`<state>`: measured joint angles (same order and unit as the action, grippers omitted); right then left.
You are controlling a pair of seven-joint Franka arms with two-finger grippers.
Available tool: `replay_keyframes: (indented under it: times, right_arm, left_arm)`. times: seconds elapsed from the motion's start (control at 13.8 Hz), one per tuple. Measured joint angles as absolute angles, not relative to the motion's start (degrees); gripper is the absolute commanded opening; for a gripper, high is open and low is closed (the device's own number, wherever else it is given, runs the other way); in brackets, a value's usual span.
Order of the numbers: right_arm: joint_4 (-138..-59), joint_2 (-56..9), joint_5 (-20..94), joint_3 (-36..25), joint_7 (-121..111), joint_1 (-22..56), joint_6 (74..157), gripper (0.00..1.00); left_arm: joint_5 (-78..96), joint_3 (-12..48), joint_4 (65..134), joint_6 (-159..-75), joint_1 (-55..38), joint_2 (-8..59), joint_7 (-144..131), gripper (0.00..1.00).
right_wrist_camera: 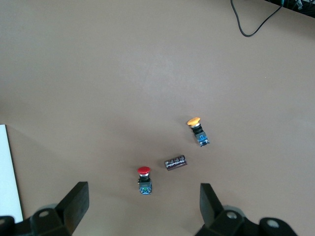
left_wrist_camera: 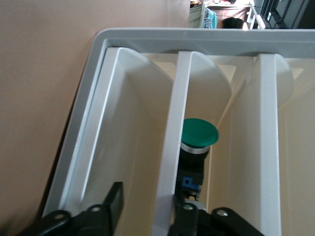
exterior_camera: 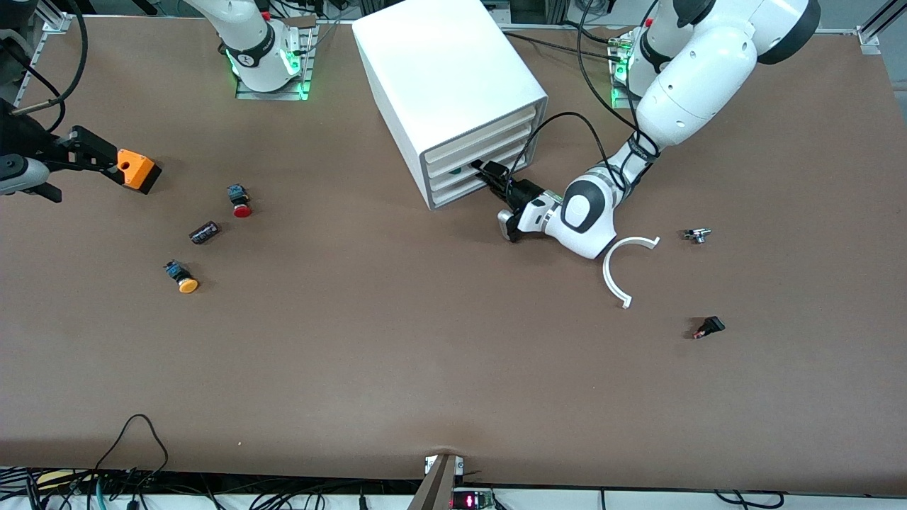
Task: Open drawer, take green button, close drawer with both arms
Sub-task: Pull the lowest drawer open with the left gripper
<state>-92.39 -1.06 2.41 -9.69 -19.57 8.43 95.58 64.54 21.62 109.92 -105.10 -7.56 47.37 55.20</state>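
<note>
I have the left pincer [exterior_camera: 490, 178] reaching into the drawer [left_wrist_camera: 192, 98], fingers closing around its front edge to pull it open, while the right pincer [right_wrist_camera: 142, 206] waits wide above the surface's [exterior_camera: 397, 340] right-arm edge.

Plastic parts on a matt brown table

The cabinet [exterior_camera: 446, 78] is smooth, glossy white plastic; the button [left_wrist_camera: 197, 142] has a satin green cap and metal collar; the table [exterior_camera: 397, 340] looks matt.
</note>
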Motion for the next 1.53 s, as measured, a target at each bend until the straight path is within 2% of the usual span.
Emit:
replay_keyframes:
  times: [0.07, 0.15, 0.29, 0.87, 1.53]
  right_arm:
    - [-92.4, -1.1, 2.4, -9.7, -19.6, 8.4, 95.6, 1.0]
    - [-92.4, -1.1, 2.4, -9.7, -19.6, 8.4, 95.6, 1.0]
    - [-92.4, -1.1, 2.4, -9.7, -19.6, 8.4, 95.6, 1.0]
    - [-92.4, -2.1, 2.4, -9.3, -19.6, 9.2, 95.6, 1.0]
    - [-92.0, -4.9, 2.4, -9.3, -19.6, 10.6, 97.0, 1.0]
  left_arm:
    - [64.6, 21.6, 109.9, -104.6, -7.5, 47.4, 55.2, 0.15]
    - [64.7, 21.6, 109.9, -103.9, -7.4, 47.4, 55.2, 0.14]
    - [65.2, 21.6, 109.8, -102.3, -7.1, 47.4, 55.2, 0.0]
    - [65.2, 21.6, 109.8, -101.8, -6.4, 47.6, 56.0, 0.0]
    - [65.3, 20.8, 108.8, -101.8, -0.4, 47.6, 56.2, 0.0]
